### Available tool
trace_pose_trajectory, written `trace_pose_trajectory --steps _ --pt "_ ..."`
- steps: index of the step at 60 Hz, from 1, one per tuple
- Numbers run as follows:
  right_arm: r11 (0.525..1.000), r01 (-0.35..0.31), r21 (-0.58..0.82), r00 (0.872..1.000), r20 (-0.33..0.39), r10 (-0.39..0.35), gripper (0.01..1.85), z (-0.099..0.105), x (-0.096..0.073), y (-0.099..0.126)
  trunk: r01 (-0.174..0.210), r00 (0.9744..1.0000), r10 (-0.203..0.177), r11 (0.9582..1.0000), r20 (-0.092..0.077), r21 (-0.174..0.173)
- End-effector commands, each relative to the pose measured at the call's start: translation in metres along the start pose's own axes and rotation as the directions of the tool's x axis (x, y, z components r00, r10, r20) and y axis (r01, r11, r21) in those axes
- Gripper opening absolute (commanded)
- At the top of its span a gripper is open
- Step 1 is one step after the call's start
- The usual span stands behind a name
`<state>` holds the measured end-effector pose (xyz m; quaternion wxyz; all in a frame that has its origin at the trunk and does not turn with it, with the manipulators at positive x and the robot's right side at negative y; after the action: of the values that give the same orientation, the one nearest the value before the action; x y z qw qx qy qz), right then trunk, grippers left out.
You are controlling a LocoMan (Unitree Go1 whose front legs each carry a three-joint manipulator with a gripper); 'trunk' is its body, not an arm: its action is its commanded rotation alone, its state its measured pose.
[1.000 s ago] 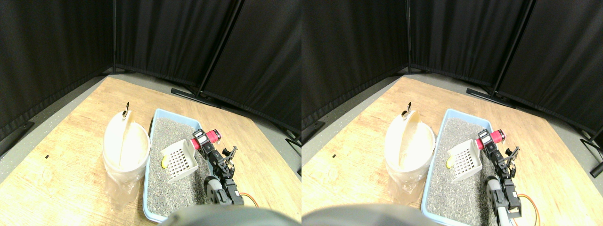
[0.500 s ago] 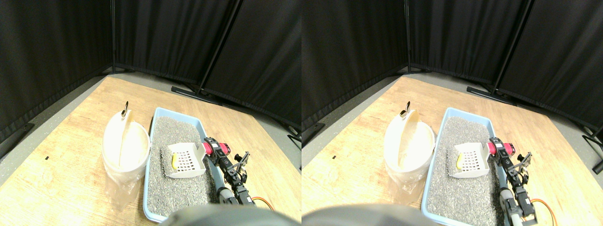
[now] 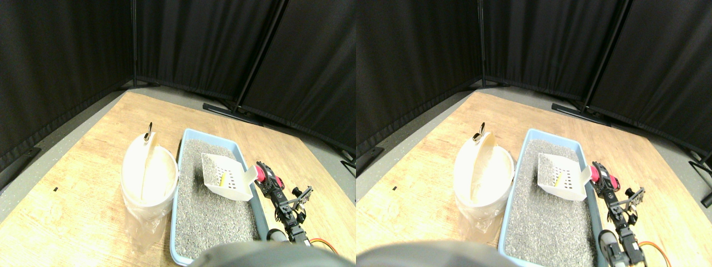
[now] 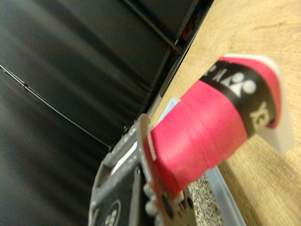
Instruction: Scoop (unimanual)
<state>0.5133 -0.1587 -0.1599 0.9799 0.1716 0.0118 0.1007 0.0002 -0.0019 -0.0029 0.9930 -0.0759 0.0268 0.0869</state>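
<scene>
A white slotted scoop (image 3: 225, 175) hangs tilted above the grey litter (image 3: 211, 222) in the light blue tray (image 3: 174, 222). A small yellow piece (image 3: 222, 179) lies inside it with some litter. Its pink wrapped handle (image 3: 273, 179) points right, over the tray's right rim, and my right gripper (image 3: 266, 175) is shut on it. In the wrist view the pink handle (image 4: 211, 127) sticks out past the dark jaw frame (image 4: 136, 188). A white bucket (image 3: 127, 167) lined with clear plastic stands left of the tray, touching it.
Everything rests on a wooden board (image 3: 72, 194). Black curtain panels on metal feet (image 3: 222, 111) close off the back and sides. A metal clip (image 3: 148, 132) sits on the bucket's far rim. An orange cable (image 3: 320, 242) trails by my arm at the lower right.
The scoop has risen out of the litter and swung up and toward the tray's right side, tipping back with the yellow piece inside. My arm moved right with it.
</scene>
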Motion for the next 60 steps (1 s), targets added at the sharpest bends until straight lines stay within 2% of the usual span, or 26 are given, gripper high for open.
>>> trace_pose_trajectory --steps 1,4,20,25,27,39,45,50,60 --pt "0.998 -0.057 0.037 0.991 0.127 0.052 0.05 0.025 0.003 0.012 0.002 0.9999 -0.002 1.0000 0.011 -0.009" --pt "0.998 -0.037 0.049 0.991 0.132 0.030 0.05 0.032 0.003 0.013 0.002 0.9999 -0.001 1.0000 0.011 -0.009" --pt "0.991 -0.013 0.131 0.987 0.162 -0.008 0.05 0.058 0.003 0.016 -0.001 0.9998 0.001 0.9999 0.018 -0.013" --pt "0.991 -0.020 0.129 0.986 0.165 -0.002 0.05 0.060 0.004 0.016 -0.001 0.9998 0.001 0.9999 0.018 -0.013" --pt "0.984 -0.013 0.177 0.985 0.171 -0.017 0.05 0.062 0.004 0.017 -0.002 0.9998 0.003 0.9999 0.021 -0.014" --pt "0.966 -0.003 0.260 0.987 0.156 -0.039 0.05 0.060 0.003 0.017 -0.004 0.9997 0.005 0.9998 0.023 -0.018" --pt "0.932 -0.026 0.361 0.988 0.149 -0.031 0.05 0.055 0.006 0.015 -0.006 0.9997 0.006 0.9998 0.022 -0.021" --pt "0.915 -0.008 0.404 0.987 0.151 -0.058 0.05 0.053 0.007 0.015 -0.008 0.9998 0.008 0.9997 0.019 -0.024" --pt "0.910 -0.015 0.415 0.990 0.135 -0.045 0.05 0.047 0.007 0.017 -0.009 0.9998 0.009 0.9996 0.017 -0.028"
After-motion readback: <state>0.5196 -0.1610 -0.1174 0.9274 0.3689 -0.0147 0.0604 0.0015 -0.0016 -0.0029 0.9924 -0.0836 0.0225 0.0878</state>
